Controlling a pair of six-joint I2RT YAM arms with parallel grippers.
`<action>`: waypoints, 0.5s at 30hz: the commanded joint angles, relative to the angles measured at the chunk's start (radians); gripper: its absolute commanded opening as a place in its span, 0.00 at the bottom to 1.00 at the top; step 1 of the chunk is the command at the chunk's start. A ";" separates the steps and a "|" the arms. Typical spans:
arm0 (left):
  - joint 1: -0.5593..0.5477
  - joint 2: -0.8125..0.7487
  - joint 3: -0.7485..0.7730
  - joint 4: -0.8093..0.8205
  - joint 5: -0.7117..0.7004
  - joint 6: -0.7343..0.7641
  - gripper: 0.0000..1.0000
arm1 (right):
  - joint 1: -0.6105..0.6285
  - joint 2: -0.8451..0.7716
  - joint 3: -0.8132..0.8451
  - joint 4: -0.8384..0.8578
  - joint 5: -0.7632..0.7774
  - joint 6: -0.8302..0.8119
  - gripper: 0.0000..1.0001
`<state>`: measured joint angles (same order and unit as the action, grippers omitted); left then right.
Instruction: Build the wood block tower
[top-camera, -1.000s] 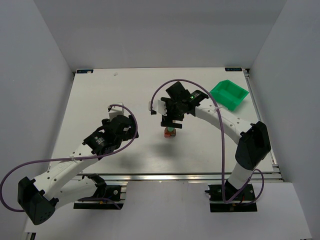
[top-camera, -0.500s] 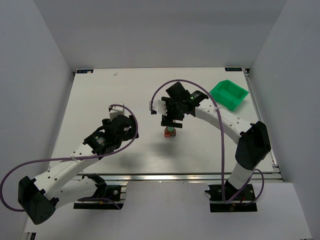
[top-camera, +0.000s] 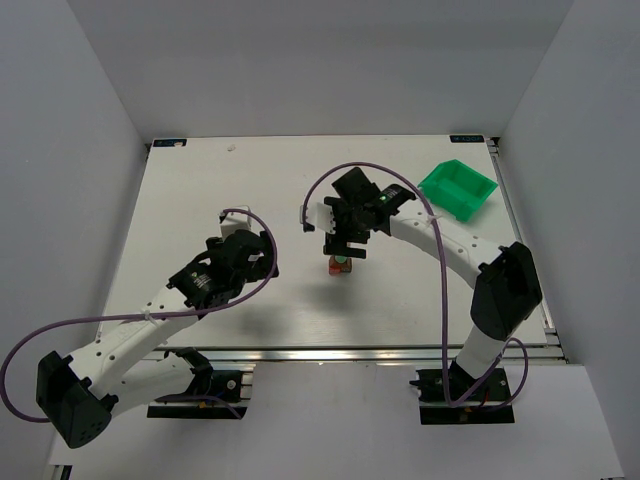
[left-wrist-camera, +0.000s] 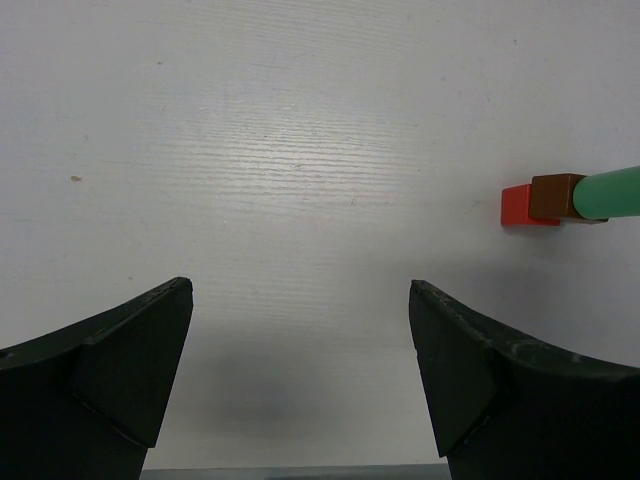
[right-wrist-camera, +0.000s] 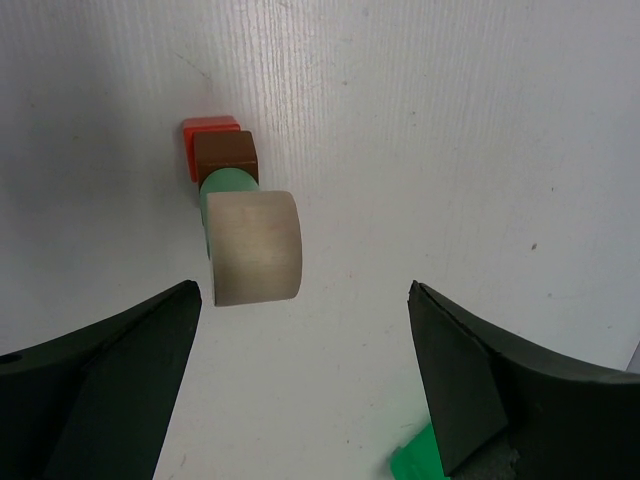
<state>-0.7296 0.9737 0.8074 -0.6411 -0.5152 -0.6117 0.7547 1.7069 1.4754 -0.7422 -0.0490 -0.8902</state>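
Observation:
The wood block tower (top-camera: 340, 265) stands mid-table. In the right wrist view it reads from the bottom up as a red block (right-wrist-camera: 210, 133), a dark brown block (right-wrist-camera: 226, 153), a pale green cylinder (right-wrist-camera: 226, 184) and a cream block (right-wrist-camera: 254, 248) on top. My right gripper (right-wrist-camera: 300, 340) is open and empty, hovering above the tower with the cream block ahead of the left finger. The left wrist view shows the tower (left-wrist-camera: 552, 198) at its far right. My left gripper (left-wrist-camera: 300, 370) is open and empty over bare table, left of the tower.
A bright green plastic bin (top-camera: 458, 187) sits at the back right of the white table (top-camera: 200, 180); a corner of it (right-wrist-camera: 415, 460) shows in the right wrist view. Purple cables loop off both arms.
The right gripper has drifted slightly toward the front above the tower. The left arm has barely moved. The tower stands as before.

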 joint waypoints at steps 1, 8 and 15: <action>-0.005 -0.003 0.036 0.029 0.011 0.013 0.98 | 0.001 -0.053 0.005 -0.028 -0.034 -0.004 0.89; -0.004 0.019 0.068 0.012 0.015 0.009 0.98 | -0.003 -0.113 0.080 -0.017 -0.008 0.049 0.90; -0.002 0.053 0.084 0.047 0.017 -0.010 0.98 | -0.048 -0.320 0.007 0.393 0.127 0.533 0.89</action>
<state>-0.7296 1.0264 0.8597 -0.6151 -0.5041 -0.6106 0.7338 1.5227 1.5177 -0.6003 0.0051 -0.6437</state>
